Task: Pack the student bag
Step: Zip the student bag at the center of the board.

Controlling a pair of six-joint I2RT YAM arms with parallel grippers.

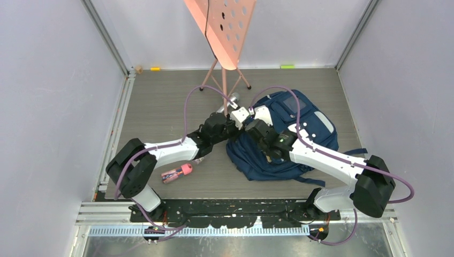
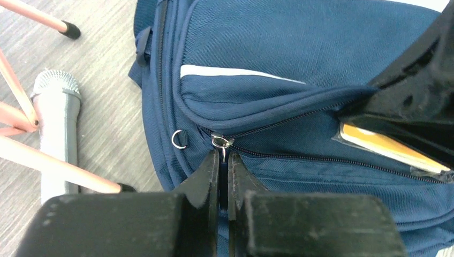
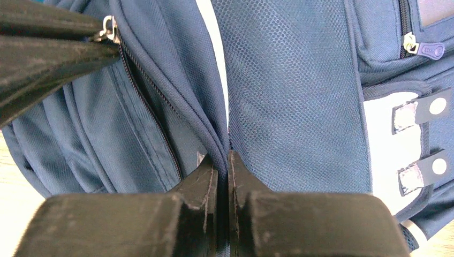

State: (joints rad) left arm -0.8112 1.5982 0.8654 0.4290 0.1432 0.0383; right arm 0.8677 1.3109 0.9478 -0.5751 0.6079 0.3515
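From above, the soft navy student bag (image 1: 251, 163) lies right of centre on the grey desk (image 1: 160, 101), with both arms meeting at its left edge. In the left wrist view, the left pincer (image 2: 224, 158) is clamped on the small metal zip pull (image 2: 220, 142), likely to run the zip. In the right wrist view, the right pincer (image 3: 223, 160) pinches a fold of the bag's woven cloth, seemingly bracing it.

Overhead view; two wrist views close on student bag (image 1: 257, 163)
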